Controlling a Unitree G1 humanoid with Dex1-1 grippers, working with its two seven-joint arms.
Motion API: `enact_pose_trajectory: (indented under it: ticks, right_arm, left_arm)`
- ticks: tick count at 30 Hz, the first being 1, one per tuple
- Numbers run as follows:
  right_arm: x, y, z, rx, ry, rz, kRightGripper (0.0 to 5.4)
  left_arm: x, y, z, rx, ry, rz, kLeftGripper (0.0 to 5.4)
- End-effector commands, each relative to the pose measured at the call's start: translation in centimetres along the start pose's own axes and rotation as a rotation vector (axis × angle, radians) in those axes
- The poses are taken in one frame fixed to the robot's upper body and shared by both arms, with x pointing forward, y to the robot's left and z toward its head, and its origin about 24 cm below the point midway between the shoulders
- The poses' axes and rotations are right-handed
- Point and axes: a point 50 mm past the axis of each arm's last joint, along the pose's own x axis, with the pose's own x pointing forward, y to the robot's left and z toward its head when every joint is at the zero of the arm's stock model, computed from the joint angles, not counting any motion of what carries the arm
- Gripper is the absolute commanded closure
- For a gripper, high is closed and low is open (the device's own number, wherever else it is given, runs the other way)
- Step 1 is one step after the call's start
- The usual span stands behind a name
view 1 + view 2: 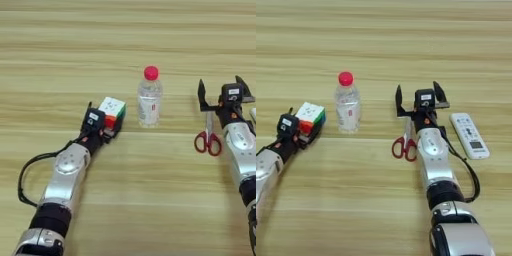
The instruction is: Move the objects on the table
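red-capped clear bottle (149,98), multicoloured cube (112,111), red-handled scissors (208,135), white remote (469,135)

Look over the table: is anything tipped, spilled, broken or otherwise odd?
Nothing stands out. The bottle stands upright and capped, the scissors and remote lie flat, and the left gripper holds the puzzle cube.

The left arm reached in from the near-left corner of the counter, silver forearm angled up toward the middle, a black cable looping beside it. Its left end effector (107,125) had its black fingers closed around the puzzle cube (113,109). The right arm rose from the near edge on the right side, forearm nearly straight. Its right end effector (418,97) held both fingers spread wide apart, pointing toward the far edge, gripping nothing.
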Motion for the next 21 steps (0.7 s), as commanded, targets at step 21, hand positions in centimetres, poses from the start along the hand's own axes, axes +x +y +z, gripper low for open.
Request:
enact_pose_trajectory:
  ticks: [21]
  right_arm:
    - [0.1,-0.03,0.03,-0.004,0.008,0.001,0.0]
  left_arm:
    - [-0.88,-0.18,-0.76,-0.032,0.039,0.008,1.31]
